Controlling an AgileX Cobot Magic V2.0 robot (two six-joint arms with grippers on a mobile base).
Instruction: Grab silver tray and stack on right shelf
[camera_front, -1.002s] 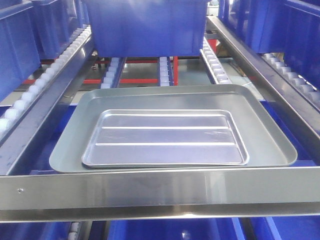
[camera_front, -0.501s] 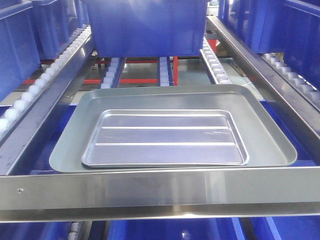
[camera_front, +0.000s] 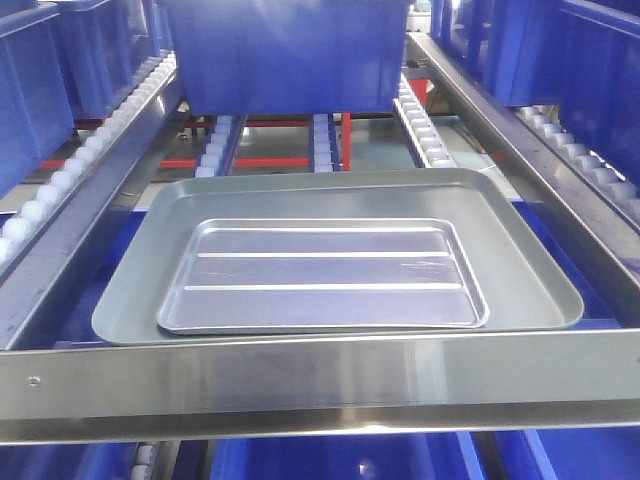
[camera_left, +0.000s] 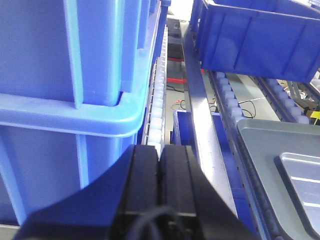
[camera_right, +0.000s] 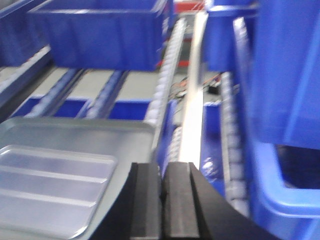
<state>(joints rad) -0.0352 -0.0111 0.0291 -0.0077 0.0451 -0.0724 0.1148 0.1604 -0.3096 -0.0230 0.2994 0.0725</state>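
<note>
- Silver tray (camera_front: 322, 277) lies flat inside the larger grey tray (camera_front: 520, 275), nearer that tray's front rim, ridges running side to side; neither gripper touches it.
- Against the front views from a second and half a second ago, both trays, the front crossbar (camera_front: 320, 385) and the side rollers sit slightly left in frame together. I judge that the camera or base shifted, not the trays.
- Left gripper (camera_left: 160, 187) has its jaws pressed together on nothing; the silver tray (camera_left: 300, 175) is off to their right, beyond the steel rail (camera_left: 205, 130), with a blue bin (camera_left: 75, 65) close on their left.
- Right gripper (camera_right: 161, 200) is likewise clenched and empty; the silver tray (camera_right: 45, 190) lies to the left of its jaws, near but apart.
- No grasp has begun; my guess is the robot is repositioning for an approach.
</note>
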